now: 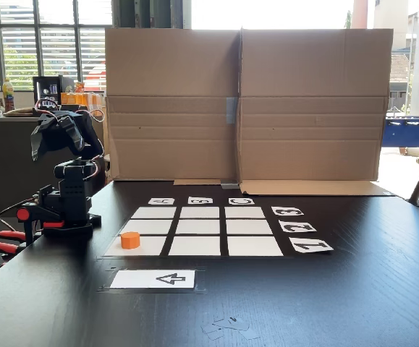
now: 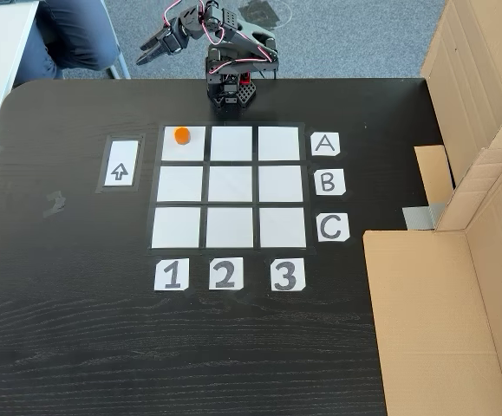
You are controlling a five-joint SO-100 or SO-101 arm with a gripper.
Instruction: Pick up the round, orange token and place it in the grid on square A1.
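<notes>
Sitting on the near-left corner cell of the grid [image 1: 214,230] of nine blank white paper rectangles, as a fixed view from the table's front shows it, the small bright orange plastic cylinder token [image 1: 130,240] rests flat, alone. In a fixed view from above that cell is square A1 [image 2: 184,145], level with the "A" card [image 2: 324,144] and above the "1" card [image 2: 171,274], and the token [image 2: 181,135] lies near its upper edge. Left of the grid lies a white arrow card [image 2: 121,163]. Beyond the grid, the black robot arm [image 2: 233,61] is folded, its gripper [image 2: 149,53] raised off the dark wooden table [image 2: 77,329], well apart from the token, fingers slightly spread and holding nothing.
</notes>
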